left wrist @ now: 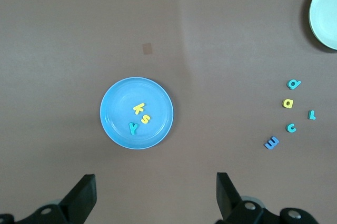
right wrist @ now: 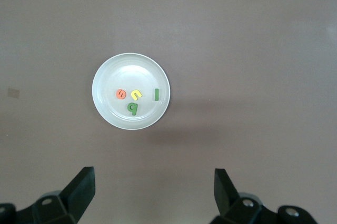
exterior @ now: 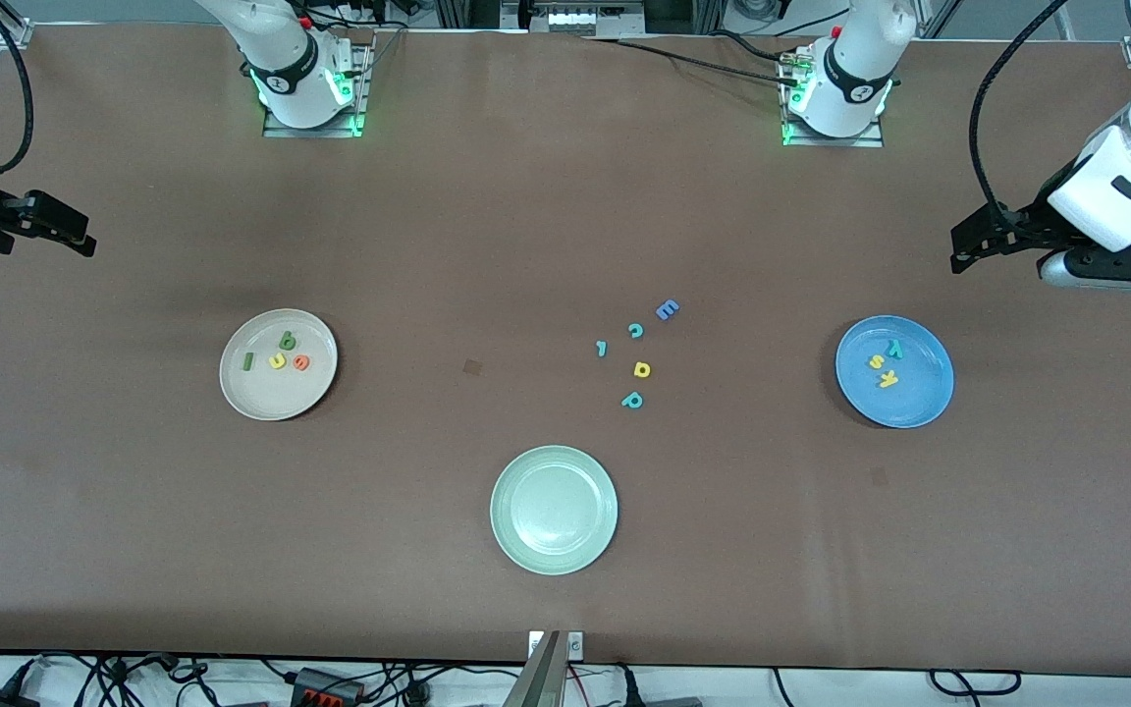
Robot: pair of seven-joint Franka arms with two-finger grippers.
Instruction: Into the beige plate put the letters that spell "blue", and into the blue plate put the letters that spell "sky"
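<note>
The beige plate (exterior: 276,398) (right wrist: 110,77) lies toward the right arm's end of the table. In it are the green b (exterior: 288,341), dark green l (exterior: 248,361), yellow u (exterior: 277,361) and orange e (exterior: 301,362). The blue plate (exterior: 919,403) (left wrist: 158,129) lies toward the left arm's end and holds the teal y (exterior: 894,349), yellow s (exterior: 877,362) and yellow k (exterior: 888,380). My right gripper (exterior: 75,231) (right wrist: 154,190) hangs open and empty, high over bare table beside the beige plate. My left gripper (exterior: 963,250) (left wrist: 156,192) hangs open and empty beside the blue plate.
A pale green plate (exterior: 554,560) sits nearest the front camera, with nothing in it. Between the plates lie a blue E (exterior: 667,310), teal c (exterior: 635,331), small teal hook (exterior: 602,348), a yellow letter (exterior: 641,369) and teal p (exterior: 632,400).
</note>
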